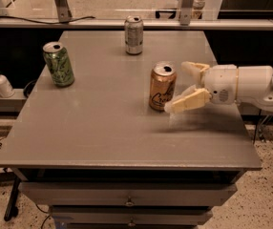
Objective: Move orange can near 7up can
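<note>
- Right of centre on the grey worktop [103,128], the orange can [162,87] stands upright, its silver top with the opening showing and its dark script facing the camera.
- Just beside the can, on its right, is the hand [178,87], reaching in from the right edge of the view on a white arm [241,82] that lies level above the worktop.
- Its two pale fingers [191,100] are spread wide and hold nothing.
- One finger points toward the can's upper right, behind it; the other angles down to the can's lower right, nearer the camera.
- That nearer fingertip overlaps the can's lower edge in this view. Whether it touches the metal cannot be told.
- The can's right side sits at the mouth of the spread fingers, with most of its body still to the left of them.
- At the far edge of the worktop, left of the orange can and well apart from it, the 7up can [134,35] stands upright.
- A green can [58,64] stands upright near the left edge, well apart from both.
- Off the worktop to the left, a small white bottle [2,82] stands on a lower ledge.
- Drawers [127,194] sit under the front edge.
</note>
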Controlling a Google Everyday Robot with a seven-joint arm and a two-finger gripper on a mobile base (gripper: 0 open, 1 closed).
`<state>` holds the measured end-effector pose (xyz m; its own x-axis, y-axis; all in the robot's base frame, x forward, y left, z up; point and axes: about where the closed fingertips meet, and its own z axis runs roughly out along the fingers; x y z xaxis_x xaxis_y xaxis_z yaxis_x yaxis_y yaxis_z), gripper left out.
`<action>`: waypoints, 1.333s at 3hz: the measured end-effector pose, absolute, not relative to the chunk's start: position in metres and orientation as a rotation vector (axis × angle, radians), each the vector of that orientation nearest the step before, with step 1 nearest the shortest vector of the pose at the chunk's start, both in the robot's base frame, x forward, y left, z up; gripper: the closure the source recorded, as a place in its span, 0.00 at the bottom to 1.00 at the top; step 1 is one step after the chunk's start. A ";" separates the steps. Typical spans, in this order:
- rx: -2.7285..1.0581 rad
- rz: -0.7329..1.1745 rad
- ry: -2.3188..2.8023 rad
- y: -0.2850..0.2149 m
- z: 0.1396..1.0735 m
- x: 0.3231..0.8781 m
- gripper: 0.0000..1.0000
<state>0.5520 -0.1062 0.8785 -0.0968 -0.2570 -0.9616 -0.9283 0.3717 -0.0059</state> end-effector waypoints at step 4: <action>-1.140 0.763 1.578 -0.080 0.885 0.583 0.88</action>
<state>0.5833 -0.0797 0.8848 -0.0518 -0.2993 -0.9528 -0.9327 0.3555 -0.0610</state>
